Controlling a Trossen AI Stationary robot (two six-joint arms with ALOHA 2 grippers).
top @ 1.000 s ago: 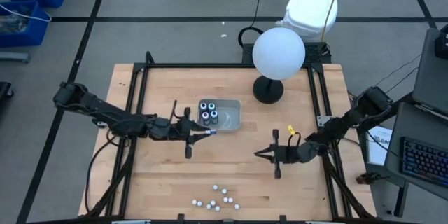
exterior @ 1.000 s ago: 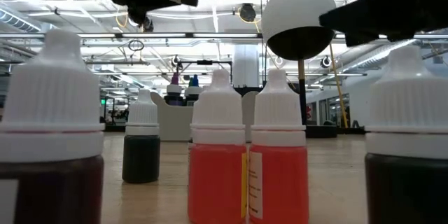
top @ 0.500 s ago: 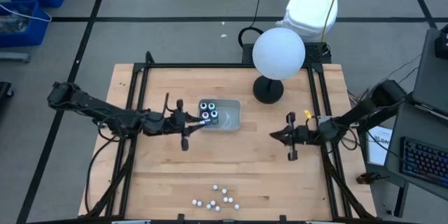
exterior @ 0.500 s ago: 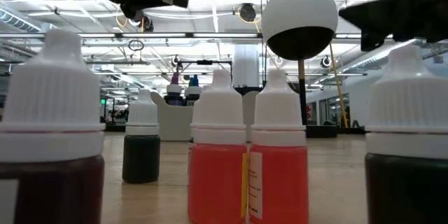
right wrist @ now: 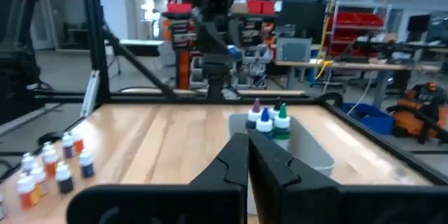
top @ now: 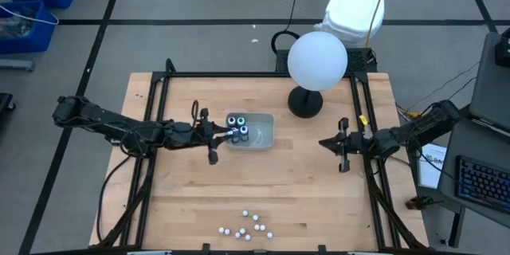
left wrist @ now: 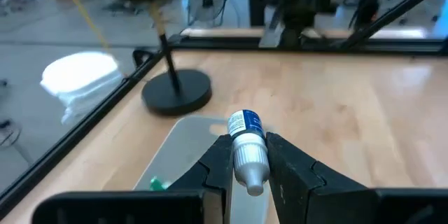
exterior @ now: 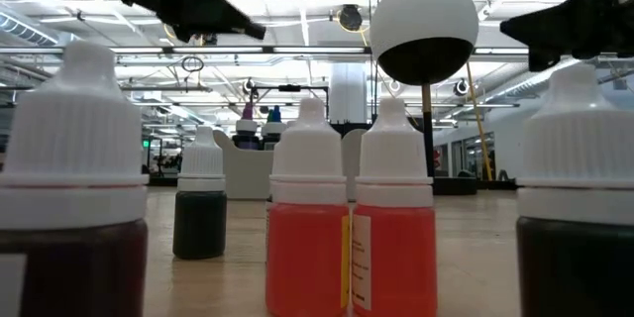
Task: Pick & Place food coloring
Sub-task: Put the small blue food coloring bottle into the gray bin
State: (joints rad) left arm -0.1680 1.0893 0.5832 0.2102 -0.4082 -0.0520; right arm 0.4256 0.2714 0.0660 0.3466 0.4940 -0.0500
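Several food coloring bottles (top: pixel 237 124) stand upright in the grey tray (top: pixel 263 135) at the table's middle. More of them (top: pixel 248 225) stand on the wood near the front edge and fill the low view (exterior: pixel 309 228). My left gripper (top: pixel 226 134) is at the tray's left rim, shut on one small bottle (left wrist: pixel 246 140) with a white cap and a blue label. My right gripper (top: pixel 325 143) is shut and holds nothing, near the table's right edge, above the wood. In the right wrist view its fingers (right wrist: pixel 246 155) point toward the tray (right wrist: pixel 308 150). My left gripper pinches the bottle between its two fingers at the white cap and neck (left wrist: pixel 243 152). The fingers come almost level from the table's left. The bottle lies along them, cap toward the wrist and labelled end (left wrist: pixel 246 122) pointing away, lifted clear above the tray's edge.
A white globe on a black stand (top: pixel 306 102) rises just behind the tray, toward the right. Black frame rails (top: pixel 159 103) run along the table's sides. Bare wood lies between the tray and the front group of bottles.
My right gripper, shut, has drawn back a little toward the table's right edge and at least as much toward the far edge. My left gripper has carried its bottle a little toward the far edge, up to the tray's left rim.
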